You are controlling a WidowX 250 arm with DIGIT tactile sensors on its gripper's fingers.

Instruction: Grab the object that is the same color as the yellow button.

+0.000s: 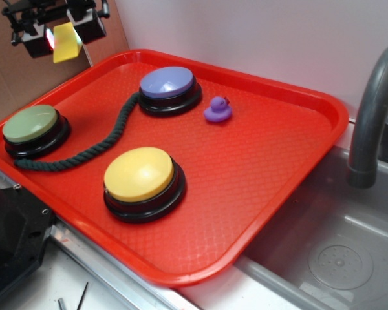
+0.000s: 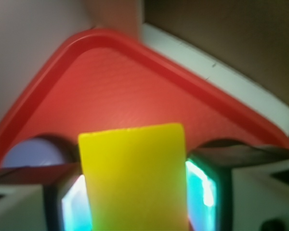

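The object, a thin flat yellow block [image 1: 67,42], hangs high in the air above the tray's far left corner, clamped between the fingers of my gripper [image 1: 64,39]. In the wrist view the yellow block [image 2: 135,178] fills the space between the two glowing pads [image 2: 202,192], and my gripper [image 2: 137,202] is shut on it. The yellow button [image 1: 140,174], a large dome on a black base, sits on the red tray [image 1: 258,161] near its front edge, well below and to the right of my gripper.
A purple-topped button [image 1: 167,84], a green-topped button [image 1: 31,126] and a purple duck [image 1: 218,110] sit on the tray. A dark green rope [image 1: 97,150] curves between the buttons. A grey sink [image 1: 336,252] with a faucet [image 1: 375,110] lies to the right.
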